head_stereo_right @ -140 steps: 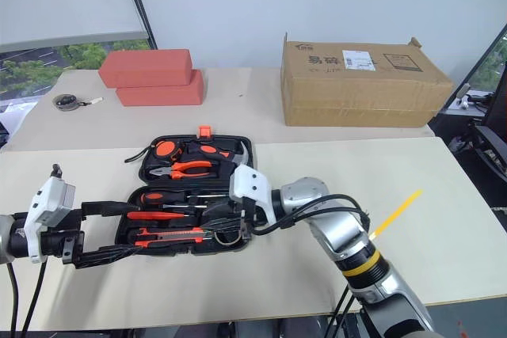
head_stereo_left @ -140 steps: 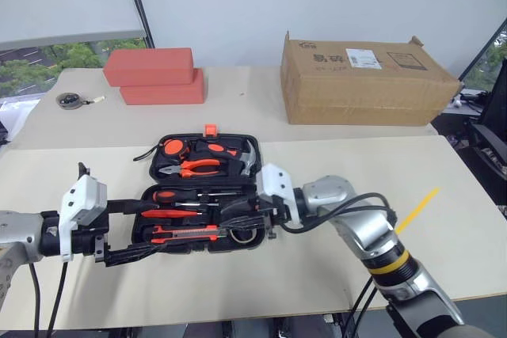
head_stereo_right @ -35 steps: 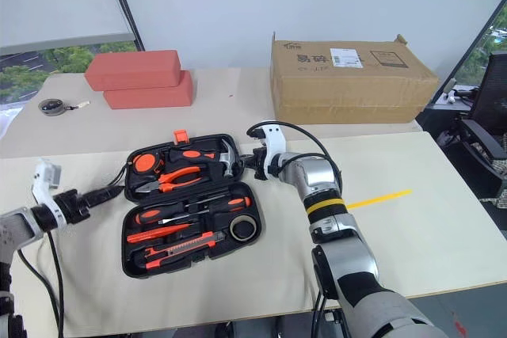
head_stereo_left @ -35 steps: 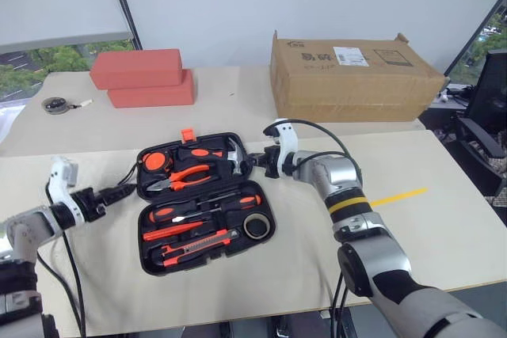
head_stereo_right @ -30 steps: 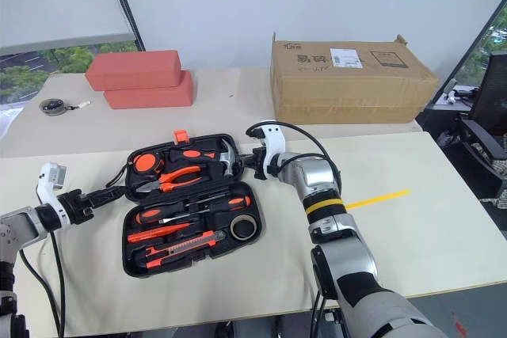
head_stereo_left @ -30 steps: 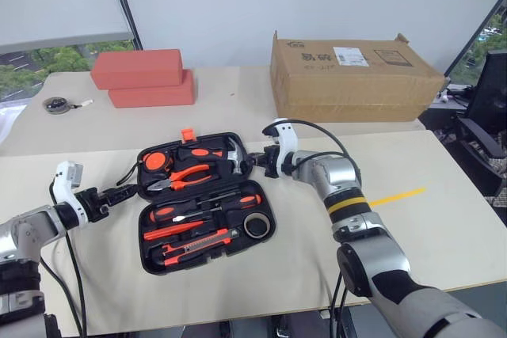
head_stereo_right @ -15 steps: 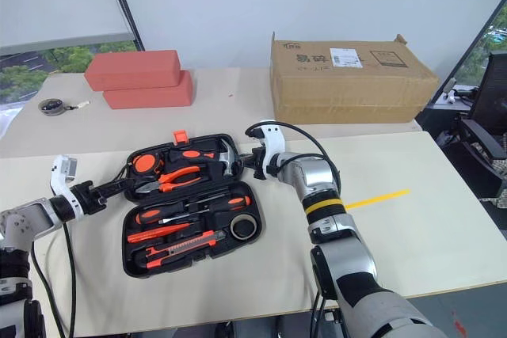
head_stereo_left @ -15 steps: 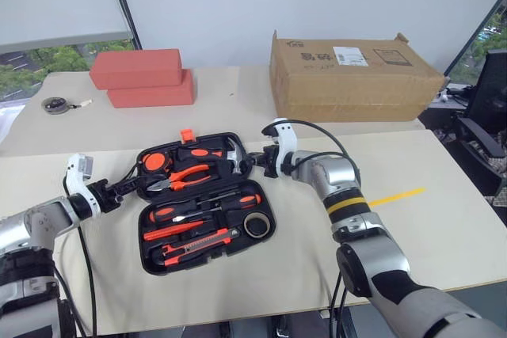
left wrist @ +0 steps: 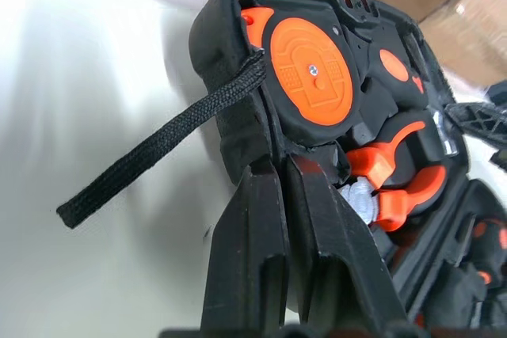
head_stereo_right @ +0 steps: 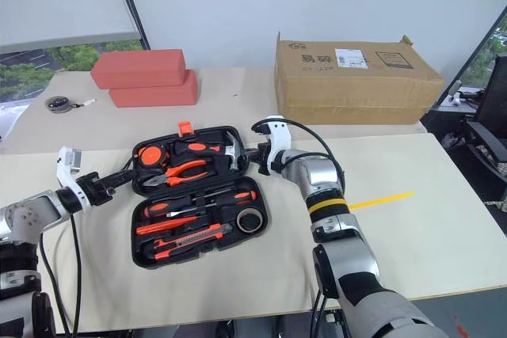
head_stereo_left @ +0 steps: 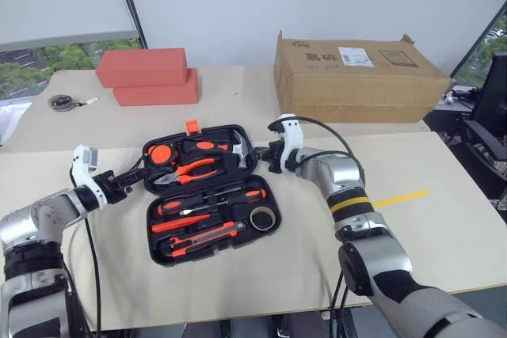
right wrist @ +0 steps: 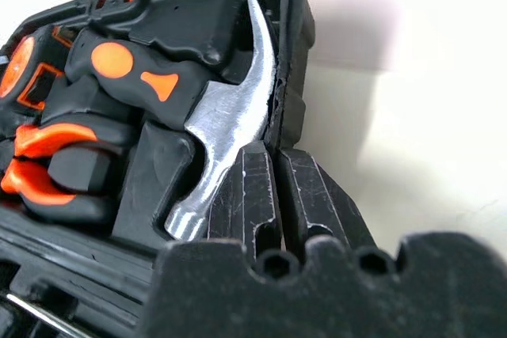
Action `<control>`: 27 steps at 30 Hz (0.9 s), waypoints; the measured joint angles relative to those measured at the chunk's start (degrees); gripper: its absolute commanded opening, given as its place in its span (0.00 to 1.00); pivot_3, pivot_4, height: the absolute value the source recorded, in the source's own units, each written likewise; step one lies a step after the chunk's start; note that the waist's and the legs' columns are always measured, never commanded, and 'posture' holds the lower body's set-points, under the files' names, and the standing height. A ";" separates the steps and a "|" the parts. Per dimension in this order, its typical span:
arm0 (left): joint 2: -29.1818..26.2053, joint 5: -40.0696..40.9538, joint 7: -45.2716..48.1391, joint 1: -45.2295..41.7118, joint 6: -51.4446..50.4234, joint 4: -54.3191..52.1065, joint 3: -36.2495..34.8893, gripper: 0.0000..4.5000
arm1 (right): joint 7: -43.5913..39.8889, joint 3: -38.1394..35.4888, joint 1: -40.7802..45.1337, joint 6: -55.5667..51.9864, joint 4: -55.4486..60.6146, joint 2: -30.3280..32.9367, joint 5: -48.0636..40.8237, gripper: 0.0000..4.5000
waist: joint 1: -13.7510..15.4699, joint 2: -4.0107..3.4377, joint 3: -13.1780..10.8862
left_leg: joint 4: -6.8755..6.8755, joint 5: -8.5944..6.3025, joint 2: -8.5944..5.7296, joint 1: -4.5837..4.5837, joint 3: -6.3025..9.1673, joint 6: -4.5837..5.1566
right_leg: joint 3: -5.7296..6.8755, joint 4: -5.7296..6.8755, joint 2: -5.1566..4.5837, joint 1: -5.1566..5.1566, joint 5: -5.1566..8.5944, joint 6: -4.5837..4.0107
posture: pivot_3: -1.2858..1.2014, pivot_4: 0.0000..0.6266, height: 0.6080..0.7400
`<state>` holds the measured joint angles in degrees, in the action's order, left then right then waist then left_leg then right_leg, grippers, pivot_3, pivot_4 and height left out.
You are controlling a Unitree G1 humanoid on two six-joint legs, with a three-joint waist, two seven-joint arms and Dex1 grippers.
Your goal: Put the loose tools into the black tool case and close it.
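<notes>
While lying open on the cream table (head_stereo_left: 444, 219), black tool case (head_stereo_left: 207, 192) showing both halves face up, with the orange latch (head_stereo_left: 191, 126) at the far edge. Holding in the far half an orange tape measure (head_stereo_left: 162, 153), orange-handled pliers (head_stereo_left: 190, 170) and a hammer (right wrist: 230, 108). Carrying in the near half two screwdrivers (head_stereo_left: 207, 198), a slim orange tester pen (head_stereo_left: 176, 223), an orange-black utility knife (head_stereo_left: 207, 236) and a small grey tape roll (head_stereo_left: 262, 217), each sitting in its recess.

Left pincer (head_stereo_left: 135, 180) pressing against the left wall of the far half, fingers (left wrist: 261, 219) together, tips clamping on the case rim beside the tape measure, its black strap (left wrist: 158, 148) trailing onto the table. Right pincer (head_stereo_left: 257, 153) meeting the right wall of the same half, fingers (right wrist: 257, 187) together and gripping the rim just beside the hammer head.

Standing well behind the case, a brown cardboard box (head_stereo_left: 356, 77) at the right and two stacked red blocks (head_stereo_left: 146, 75) at the left, with a small round dark reel (head_stereo_left: 61, 101) lying near the far left edge.
</notes>
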<state>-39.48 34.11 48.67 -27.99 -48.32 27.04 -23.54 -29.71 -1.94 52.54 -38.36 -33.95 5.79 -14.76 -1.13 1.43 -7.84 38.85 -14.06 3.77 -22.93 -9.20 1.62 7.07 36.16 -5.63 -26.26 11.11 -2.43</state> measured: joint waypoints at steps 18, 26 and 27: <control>6.17 -14.80 1.25 -13.35 32.26 10.45 11.12 0.01 | -13.65 -5.91 -2.12 26.44 -8.45 5.94 0.05 0.00 | -0.56 0.03 -0.04 | -0.18 0.08 -0.04 -0.29 -0.36 0.23 | 0.04 -0.16 0.28 -0.07 -0.08 0.00 | 0.52 0.24 0.79; 7.27 -16.69 4.17 -8.18 47.65 7.84 11.63 0.01 | -23.11 -5.78 -9.30 47.56 -10.65 7.05 0.22 0.00 | -1.27 0.02 -0.05 | -0.11 0.09 -0.03 -0.24 -0.29 0.24 | -0.02 -0.06 0.24 -0.07 -0.08 0.01 | 0.52 0.24 0.79; 7.42 -16.86 3.95 -7.09 49.61 6.93 11.50 0.01 | -23.90 -5.77 -9.51 50.05 -10.65 7.18 0.22 0.00 | -1.30 0.02 -0.05 | -0.07 0.09 0.00 -0.21 -0.27 0.24 | -0.03 -0.04 0.25 -0.06 -0.08 0.02 | 0.52 0.24 0.79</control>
<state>-32.06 17.25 52.63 -35.09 1.29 33.98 -12.04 -53.61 -7.71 43.03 11.69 -44.60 12.97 -14.54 -2.43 1.45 -7.90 38.78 -13.97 3.78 -23.14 -9.47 1.86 7.05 36.12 -5.38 -26.33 11.02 -2.41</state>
